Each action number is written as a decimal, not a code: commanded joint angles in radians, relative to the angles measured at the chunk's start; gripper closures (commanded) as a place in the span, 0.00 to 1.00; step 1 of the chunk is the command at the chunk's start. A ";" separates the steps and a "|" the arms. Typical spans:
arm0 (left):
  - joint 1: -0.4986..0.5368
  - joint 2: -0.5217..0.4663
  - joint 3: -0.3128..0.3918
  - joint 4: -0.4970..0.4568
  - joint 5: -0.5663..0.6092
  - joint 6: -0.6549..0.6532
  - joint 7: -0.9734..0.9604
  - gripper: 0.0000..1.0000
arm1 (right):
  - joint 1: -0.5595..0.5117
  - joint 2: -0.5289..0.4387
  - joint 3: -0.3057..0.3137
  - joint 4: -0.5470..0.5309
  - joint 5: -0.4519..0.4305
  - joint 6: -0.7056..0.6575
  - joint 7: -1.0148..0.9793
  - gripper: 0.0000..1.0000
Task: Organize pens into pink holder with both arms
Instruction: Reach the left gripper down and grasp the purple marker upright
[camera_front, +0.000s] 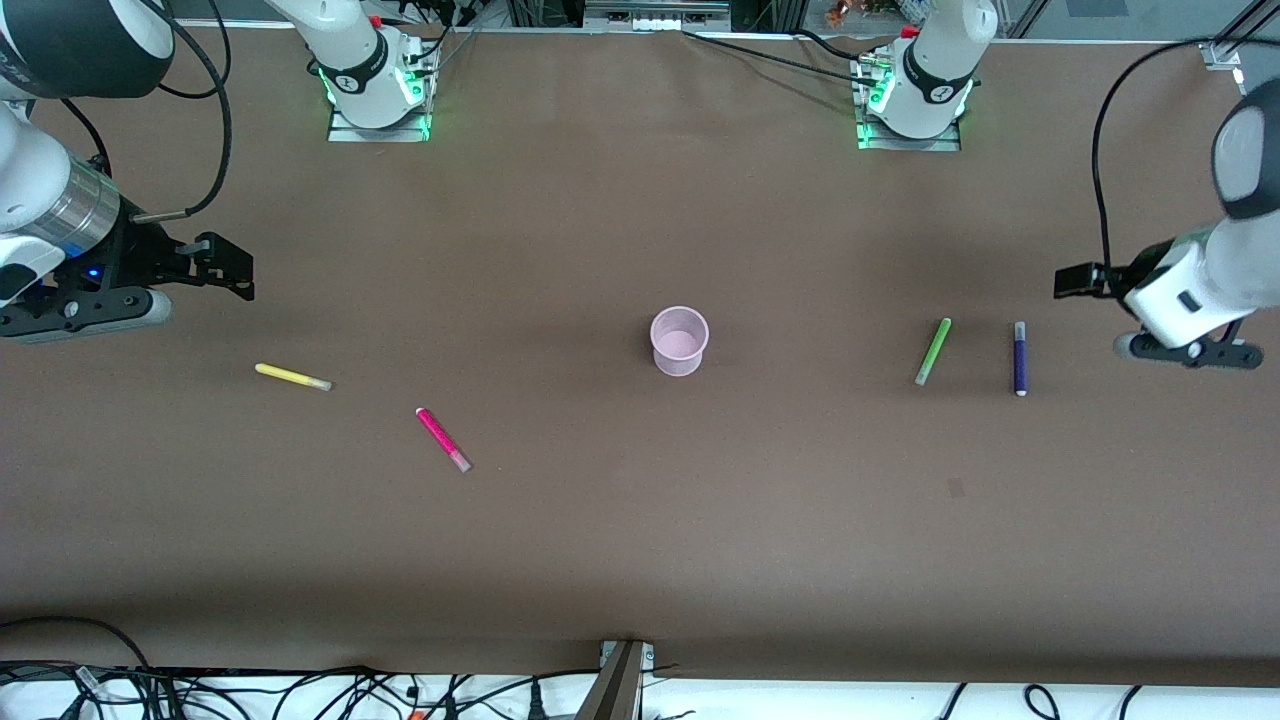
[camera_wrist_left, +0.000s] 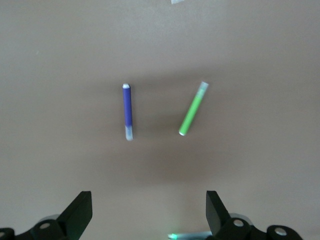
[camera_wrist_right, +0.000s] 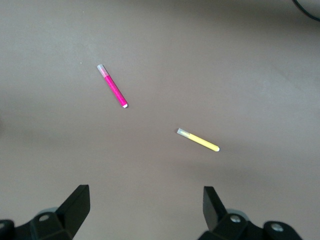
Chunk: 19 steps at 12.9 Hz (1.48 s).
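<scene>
Black fingers of the left hand (camera_wrist_left: 145, 215) are spread wide and hold nothing. It hangs over the table (camera_front: 640, 560) at the left arm's end, likely so it can drop onto a pen. The purple pen (camera_front: 1020, 358) and the green pen (camera_front: 933, 351) lie flat near it, side by side but not touching.

The right hand (camera_wrist_right: 145, 215) is spread wide and bare too, up over the right arm's end. The yellow pen (camera_front: 292, 377) and the pink pen (camera_front: 443, 439) lie near it, well apart.

The pink holder (camera_front: 680, 341) stands upright in the middle of the table, probably so both arms can reach it. No pen is in it yet.
</scene>
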 joint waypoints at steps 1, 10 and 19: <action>0.049 0.077 0.001 -0.019 0.027 0.120 0.130 0.00 | -0.005 -0.004 0.008 0.015 -0.008 -0.019 -0.009 0.00; 0.132 0.141 -0.002 -0.446 0.024 0.860 0.211 0.00 | -0.003 -0.006 0.009 0.015 -0.008 -0.018 -0.009 0.00; 0.160 0.247 -0.005 -0.446 0.011 0.918 0.210 0.82 | -0.003 -0.006 0.011 0.015 -0.008 -0.019 -0.009 0.00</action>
